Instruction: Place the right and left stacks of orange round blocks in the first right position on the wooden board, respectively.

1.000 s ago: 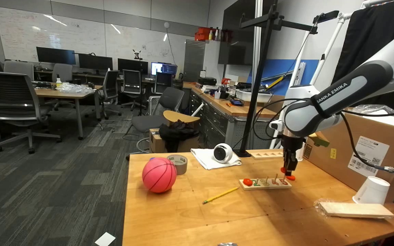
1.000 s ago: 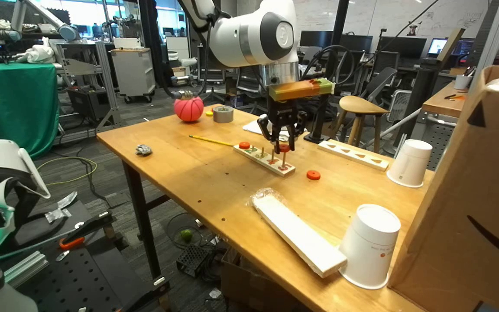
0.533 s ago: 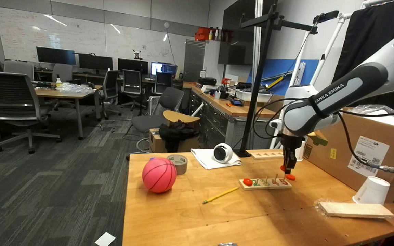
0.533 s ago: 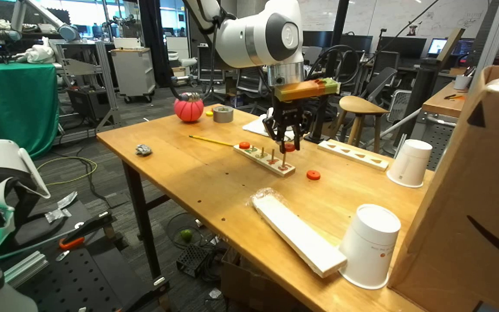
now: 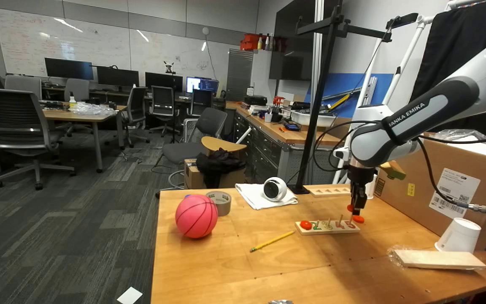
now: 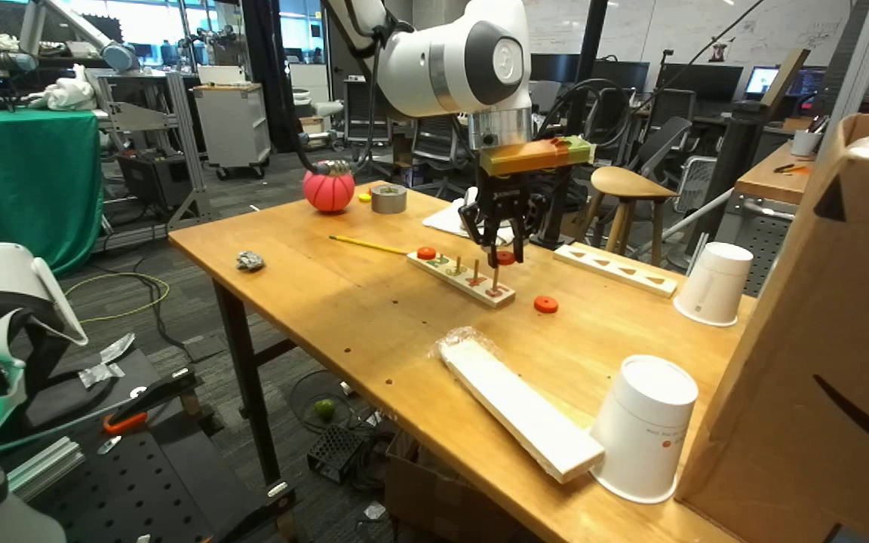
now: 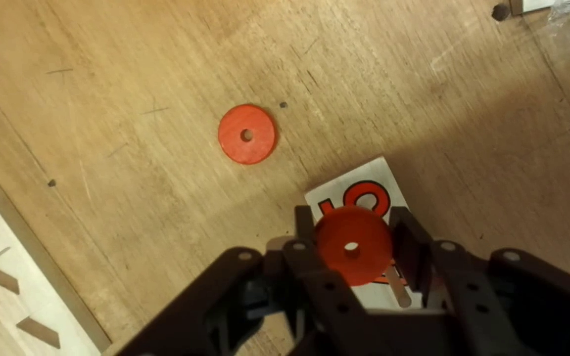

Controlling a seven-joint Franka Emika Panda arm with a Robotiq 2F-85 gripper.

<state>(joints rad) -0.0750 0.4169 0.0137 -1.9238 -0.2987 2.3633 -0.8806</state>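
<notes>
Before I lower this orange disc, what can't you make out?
Wrist view: what lies under the held orange disc, which blocks it; alignment unclear.
Wrist view: most of the wooden board, hidden by disc and gripper.
Wrist view: the slotted board, cut off by left and bottom edges.
In an exterior view: print on the front white cup, too small.

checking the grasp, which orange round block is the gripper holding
The raised block near the 5 end of the wooden board; the loose block lies on the table, another block sits on the board's opposite end.

gry carpet flr (image 5: 78,240) | whtbd (image 5: 99,50) — scribbled | ofc chrs (image 5: 13,116) | wndws (image 6: 299,32) — brt
</notes>
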